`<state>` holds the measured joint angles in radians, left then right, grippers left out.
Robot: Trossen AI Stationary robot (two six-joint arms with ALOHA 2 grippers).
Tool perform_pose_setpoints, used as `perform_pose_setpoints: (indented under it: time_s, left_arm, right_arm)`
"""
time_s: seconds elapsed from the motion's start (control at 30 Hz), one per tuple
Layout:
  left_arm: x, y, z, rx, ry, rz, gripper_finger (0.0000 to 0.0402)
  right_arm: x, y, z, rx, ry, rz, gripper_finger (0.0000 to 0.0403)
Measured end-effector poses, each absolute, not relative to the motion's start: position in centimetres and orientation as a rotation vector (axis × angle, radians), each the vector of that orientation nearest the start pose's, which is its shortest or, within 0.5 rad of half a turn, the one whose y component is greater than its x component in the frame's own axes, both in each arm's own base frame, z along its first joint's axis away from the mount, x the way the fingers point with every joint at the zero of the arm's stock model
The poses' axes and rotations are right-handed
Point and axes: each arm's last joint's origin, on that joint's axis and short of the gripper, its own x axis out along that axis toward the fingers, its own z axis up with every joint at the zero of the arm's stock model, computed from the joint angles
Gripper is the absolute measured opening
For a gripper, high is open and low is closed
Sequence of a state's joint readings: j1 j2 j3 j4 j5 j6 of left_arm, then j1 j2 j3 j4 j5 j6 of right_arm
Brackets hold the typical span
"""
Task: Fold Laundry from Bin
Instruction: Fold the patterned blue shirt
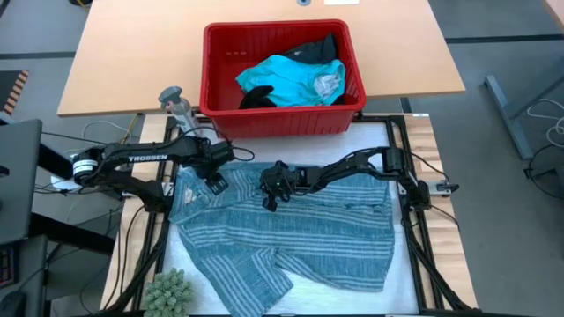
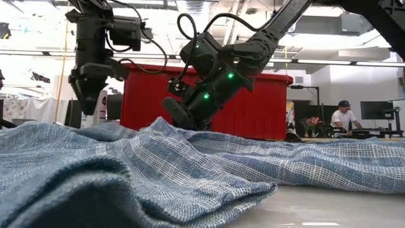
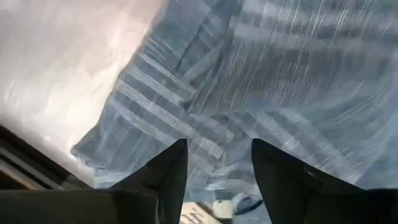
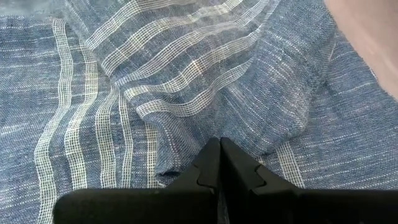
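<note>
The blue-grey striped garment (image 1: 326, 238) lies spread and wrinkled on the white mat in front of the red bin (image 1: 211, 79). A turquoise garment (image 1: 286, 75) and a black one (image 1: 317, 48) lie inside the bin. My left gripper (image 1: 214, 182) hangs open just above the striped garment's far left part (image 3: 186, 106), with nothing between its fingers. My right gripper (image 1: 269, 201) is down on the garment's far middle, shut on the cloth. My right gripper pinches a raised wrinkle of the striped garment (image 4: 205, 134) between its two fingertips, slanting down from the table's right side. Creases run out from the tips. The cloth rises into a low ridge (image 2: 161, 121) at the fingers; the rest lies on the mat. The number of layers does not show.
A small grey bottle (image 1: 176, 104) stands left of the bin. A green plant-like thing (image 1: 169, 295) sits at the near left corner. Black frame rails (image 1: 412, 220) border the mat. A person (image 2: 343, 117) sits far off in the room behind.
</note>
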<state>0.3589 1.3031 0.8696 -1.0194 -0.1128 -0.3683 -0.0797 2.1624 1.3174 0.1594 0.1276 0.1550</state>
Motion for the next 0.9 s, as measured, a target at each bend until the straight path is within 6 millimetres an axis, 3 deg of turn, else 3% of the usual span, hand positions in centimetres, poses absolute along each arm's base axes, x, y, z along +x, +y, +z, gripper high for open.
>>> perform_pose_setpoints:
  time_s: [0.23, 0.5, 0.73, 0.9]
  left_arm:
    - [20.6, 4.7, 21.9, -0.564, 1.069, 0.608, 0.0165]
    - [20.2, -0.9, 20.0, -0.577, 0.77, 0.555, 0.0165]
    - [19.0, -3.1, 17.3, -0.654, 0.713, 0.588, 0.0165]
    - [18.8, -3.7, 16.8, -0.626, 0.701, 0.603, 0.0165]
  right_arm:
    - [45.2, -4.4, 12.5, 0.133, 0.643, -0.26, 0.0038]
    - [45.8, -5.6, 13.6, 0.115, 0.622, -0.273, 0.0038]
    - [46.5, -6.4, 15.0, 0.134, 0.583, -0.246, 0.005]
    - [46.5, -8.1, 15.5, 0.195, 0.558, -0.281, 0.0106]
